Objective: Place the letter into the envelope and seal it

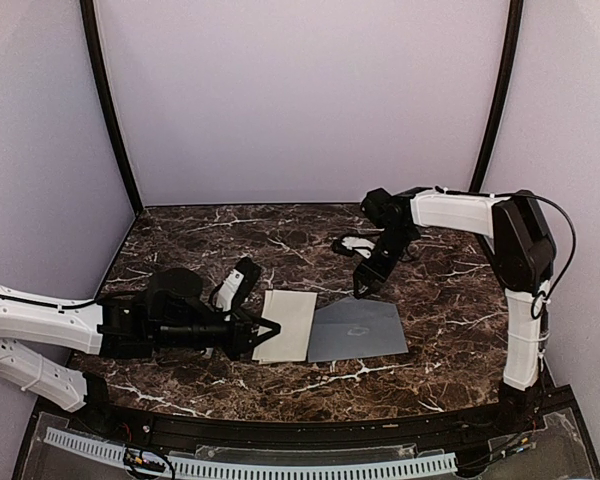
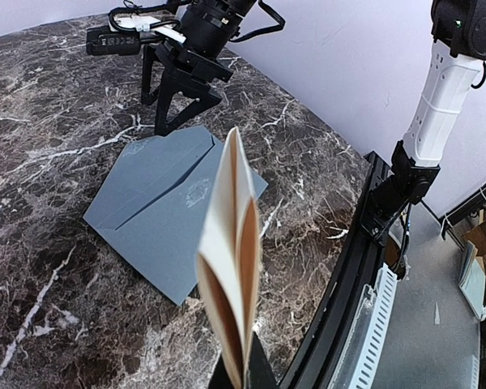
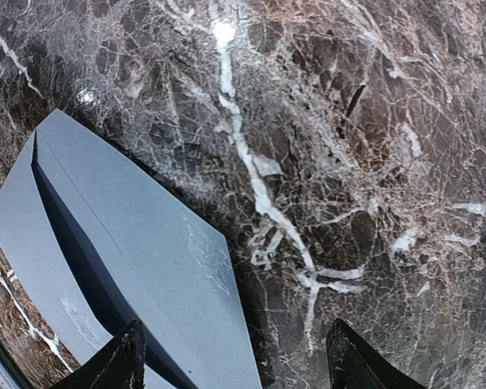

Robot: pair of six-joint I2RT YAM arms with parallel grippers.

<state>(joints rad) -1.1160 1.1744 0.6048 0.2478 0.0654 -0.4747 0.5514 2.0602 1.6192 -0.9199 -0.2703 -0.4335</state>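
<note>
The cream-white letter (image 1: 290, 325) is pinched at its left edge by my left gripper (image 1: 267, 328), which is shut on it. In the left wrist view the letter (image 2: 231, 235) stands edge-on and bowed, rising from my left gripper (image 2: 245, 373). Just right of the sheet, the grey-blue envelope (image 1: 358, 330) lies flat on the table. Its triangular flap (image 3: 146, 235) is unfolded and slightly lifted, with a dark gap beneath. My right gripper (image 1: 364, 288) hovers over the middle of the envelope's far edge. My right gripper (image 3: 235, 361) is open, one fingertip (image 3: 123, 361) above the envelope (image 3: 32, 243), the other above marble.
The dark marble table (image 1: 440, 290) ends in a black rail (image 1: 310, 425) at the near edge. A small white and black object (image 1: 232, 283) lies behind my left gripper. Another white object (image 1: 353, 243) sits by the right arm's wrist. Lilac walls enclose the back and sides.
</note>
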